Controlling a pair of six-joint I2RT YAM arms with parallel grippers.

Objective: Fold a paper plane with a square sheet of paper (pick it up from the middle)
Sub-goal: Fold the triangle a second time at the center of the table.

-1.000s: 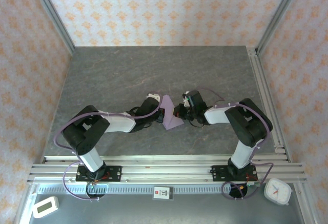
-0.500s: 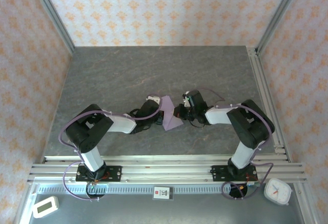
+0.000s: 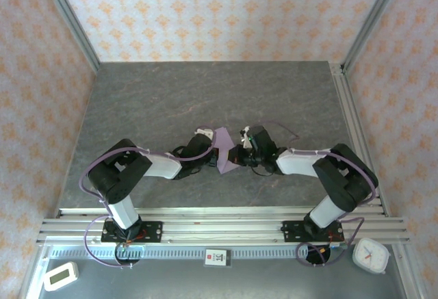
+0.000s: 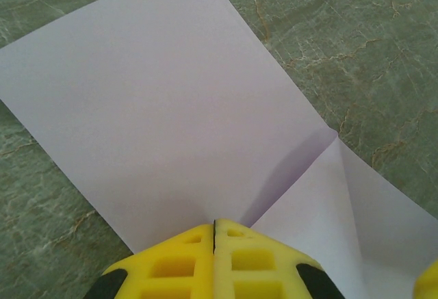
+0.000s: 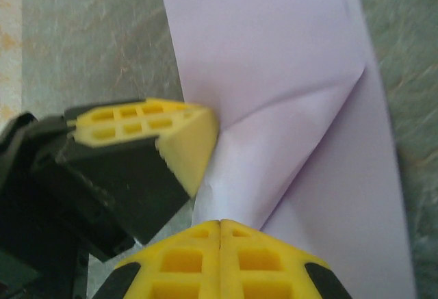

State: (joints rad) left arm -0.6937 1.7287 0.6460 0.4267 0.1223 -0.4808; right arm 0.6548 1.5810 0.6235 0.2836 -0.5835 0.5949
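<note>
The square sheet of paper [image 4: 164, 100], pale lilac and already partly folded, lies under the two claws. The left claw [image 4: 214, 225] has its yellow pads pressed together on the sheet's near edge, right where a crease runs in. The right claw [image 5: 220, 224] is likewise closed tight, but on nothing, over the folded flap of the paper, with one finger [image 5: 147, 131] of the left claw just beside it. Outward from there the sheet fans out between the two wrists, over the middle of the grey table [image 3: 205, 94]. With the two claws so near each other, any pull or twist could tear the thin paper or set a stray crease. A slack pinch would let the flap spring open. The pads cover the pinched edge, and I cannot tell whether the sheet's far corner touches the table.
</note>
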